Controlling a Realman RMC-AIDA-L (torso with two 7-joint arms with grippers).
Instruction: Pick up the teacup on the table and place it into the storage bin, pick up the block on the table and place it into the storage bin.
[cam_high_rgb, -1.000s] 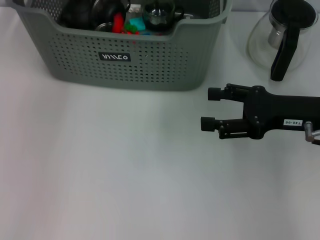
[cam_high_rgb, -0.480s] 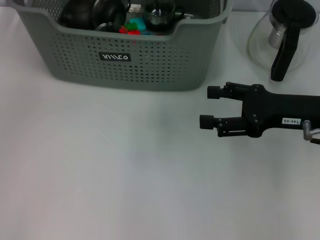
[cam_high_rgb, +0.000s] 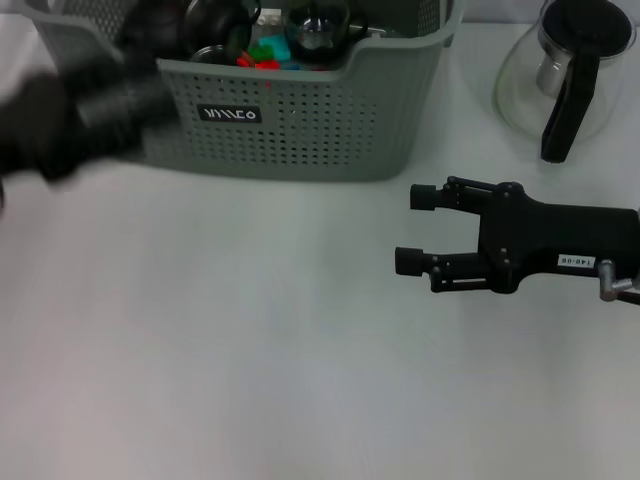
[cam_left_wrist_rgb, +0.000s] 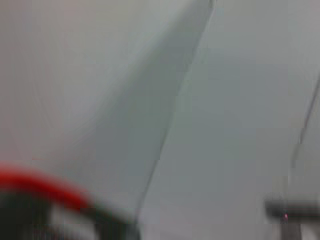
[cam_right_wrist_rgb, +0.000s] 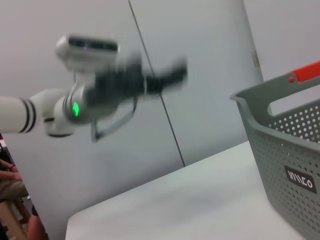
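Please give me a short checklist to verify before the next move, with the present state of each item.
1. Right tool open and holding nothing: ok, it hovers over bare table.
2. Left tool state: cannot tell, it is motion-blurred by the storage bin.
3. Teacup or block left on the table: none visible.
4. Storage bin upright, holding dark cups and coloured pieces: ok.
5. Glass teapot apart from the right tool: ok.

My left gripper (cam_high_rgb: 135, 95), absent from the head view a moment ago, now appears as a dark blur in front of the storage bin (cam_high_rgb: 300, 130). My right gripper (cam_high_rgb: 415, 230) has slid slightly lower and leftward.
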